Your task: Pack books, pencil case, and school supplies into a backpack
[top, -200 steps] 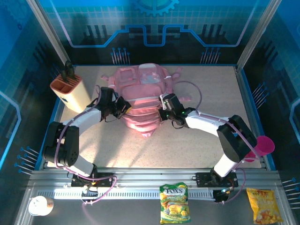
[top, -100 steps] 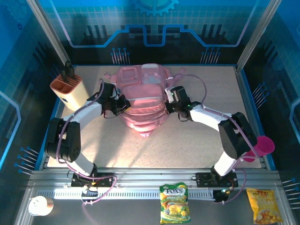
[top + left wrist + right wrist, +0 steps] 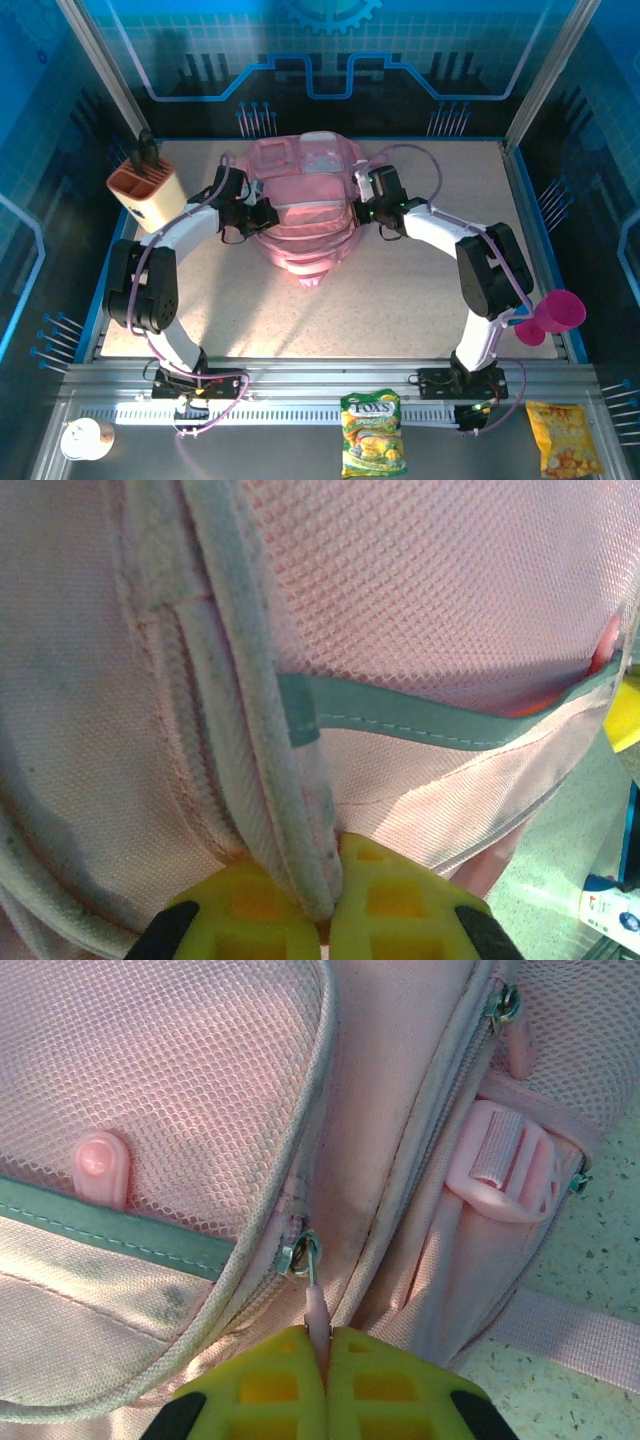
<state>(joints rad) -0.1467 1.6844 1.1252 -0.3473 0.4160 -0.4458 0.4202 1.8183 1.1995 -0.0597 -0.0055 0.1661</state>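
Observation:
The pink backpack [image 3: 305, 200] lies flat in the middle of the table, between my two arms. My left gripper [image 3: 262, 213] is at its left side, shut on a pale piped seam edge [image 3: 300, 820] of the backpack [image 3: 430, 600]; the yellow fingers [image 3: 400, 900] pinch the fabric. On the right side my right gripper [image 3: 357, 212] is shut on a pink zipper pull [image 3: 316, 1308], which hangs from a metal slider [image 3: 300, 1253] beside a mesh pocket [image 3: 170, 1070]. The books and the pencil case are out of view.
A beige holder with an orange top [image 3: 148, 196] stands at the table's left edge, with dark items in it. A pink cup [image 3: 558, 313] sits at the right edge. Two snack bags [image 3: 372, 432] [image 3: 565, 450] and a white round object [image 3: 85, 438] lie in front of the rail.
The right gripper has moved toward the far side along the backpack's edge, while the left has stayed about where it was, both still shut on the backpack. The right one has drawn its zipper pull that way, and the backpack's near end has bunched up slightly.

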